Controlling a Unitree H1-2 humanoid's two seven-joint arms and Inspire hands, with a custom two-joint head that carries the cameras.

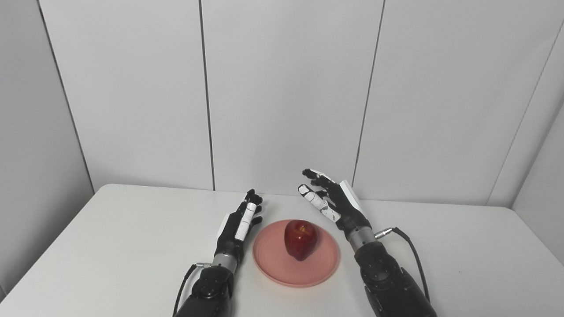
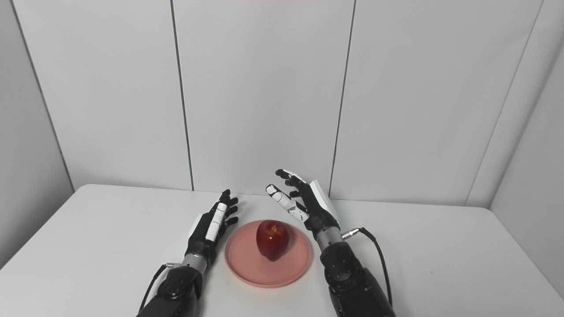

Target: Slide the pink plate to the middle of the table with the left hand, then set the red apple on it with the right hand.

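The pink plate point(image 1: 273, 264) lies near the middle of the white table, close to the front. On it stands the red apple point(image 1: 301, 239), upright and free of both hands. My left hand point(image 1: 240, 224) rests open just left of the plate, fingers stretched toward the wall. My right hand point(image 1: 329, 200) hovers open to the right of and behind the apple, fingers spread and raised above the table, holding nothing.
The white table point(image 1: 110, 237) reaches to a grey panelled wall point(image 1: 282, 88) at the back. A black cable point(image 1: 410, 246) loops off my right wrist.
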